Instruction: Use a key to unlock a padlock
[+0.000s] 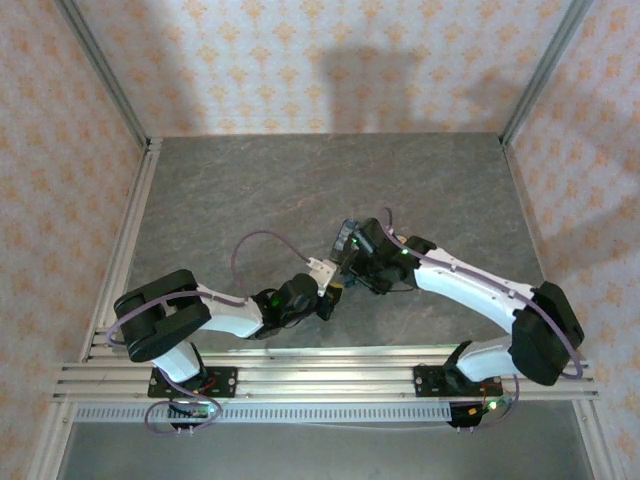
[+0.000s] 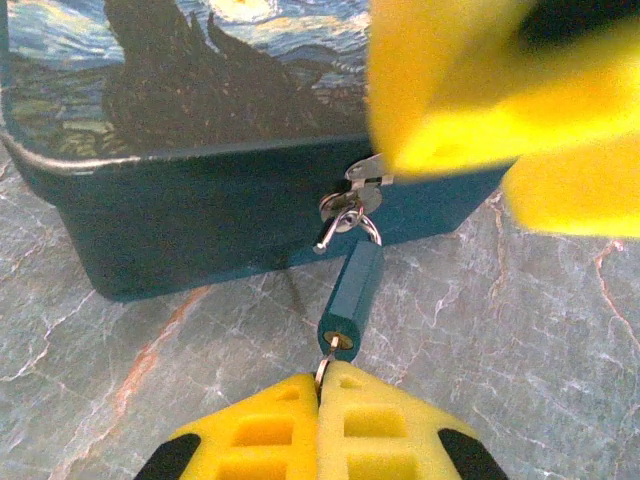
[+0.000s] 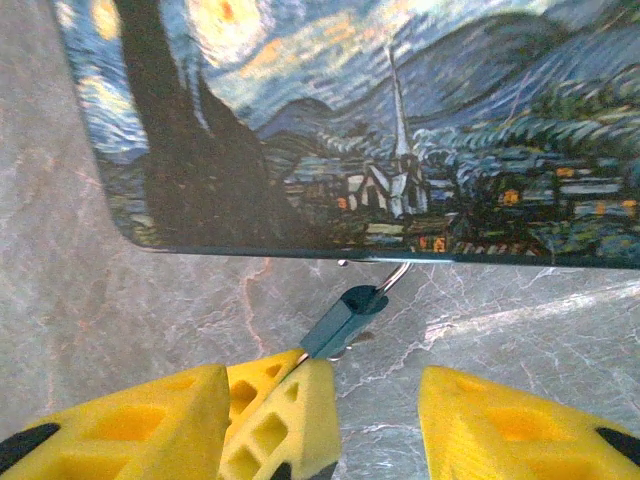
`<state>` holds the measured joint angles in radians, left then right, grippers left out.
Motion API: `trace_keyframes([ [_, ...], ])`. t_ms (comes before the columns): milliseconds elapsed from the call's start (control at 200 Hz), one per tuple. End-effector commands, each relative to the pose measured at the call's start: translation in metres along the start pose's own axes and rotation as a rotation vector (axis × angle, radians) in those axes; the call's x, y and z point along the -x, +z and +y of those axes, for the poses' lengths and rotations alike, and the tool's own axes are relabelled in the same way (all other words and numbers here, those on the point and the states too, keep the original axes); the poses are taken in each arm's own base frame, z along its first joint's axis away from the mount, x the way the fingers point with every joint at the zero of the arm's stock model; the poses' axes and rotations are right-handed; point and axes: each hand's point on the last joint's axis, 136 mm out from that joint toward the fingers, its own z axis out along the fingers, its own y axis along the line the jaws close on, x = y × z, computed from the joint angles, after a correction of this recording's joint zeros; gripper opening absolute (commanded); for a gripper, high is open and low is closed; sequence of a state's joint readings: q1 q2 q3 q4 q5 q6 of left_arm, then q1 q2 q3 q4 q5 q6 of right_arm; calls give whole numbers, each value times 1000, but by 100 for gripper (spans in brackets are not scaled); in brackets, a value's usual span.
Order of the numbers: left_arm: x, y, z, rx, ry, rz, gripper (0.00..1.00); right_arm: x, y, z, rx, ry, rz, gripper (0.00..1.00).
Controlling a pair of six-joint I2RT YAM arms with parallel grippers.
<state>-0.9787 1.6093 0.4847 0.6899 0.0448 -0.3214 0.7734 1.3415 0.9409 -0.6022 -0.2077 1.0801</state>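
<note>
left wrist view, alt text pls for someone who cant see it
A small blue padlock hangs from the latch of a painted blue box on a marbled table, its brass keyhole end toward the camera. The left claw, shut, holds the key at that keyhole. The right claw is a yellow blur at upper right.

The fixed camera sits above and behind the arm bases. It looks down and forward across the grey marbled table [image 1: 250,190], well back from the dark blue tin box painted with a swirling night sky [image 2: 200,225]. The left wrist camera is low and very near, facing that box's front wall at a downward slant. The right wrist camera hangs by the box's front edge, looking steeply down on its lid. Both wrist views share the small bluish padlock [image 2: 352,290] at the box's front wall.
</note>
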Motion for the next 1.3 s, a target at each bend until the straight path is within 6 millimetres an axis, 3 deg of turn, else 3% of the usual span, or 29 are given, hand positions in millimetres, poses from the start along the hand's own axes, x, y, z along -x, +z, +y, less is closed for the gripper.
trace_keyframes([
  [0,-8,-1,10,29,-20,16,0,8,-12,-9,-4,17,-56,53],
  [255,0,-5,6,11,-24,-3,0,5,-9,-17,34,76,-61,52],
  [611,10,-8,-7,-45,43,-29,0,-4,15,-3,86,129,-17,51],
  [921,14,-11,-5,-42,43,-54,0,-11,34,-5,72,174,27,47],
  [1296,13,-14,-4,-39,46,-61,0,-16,43,-10,25,160,35,41],
])
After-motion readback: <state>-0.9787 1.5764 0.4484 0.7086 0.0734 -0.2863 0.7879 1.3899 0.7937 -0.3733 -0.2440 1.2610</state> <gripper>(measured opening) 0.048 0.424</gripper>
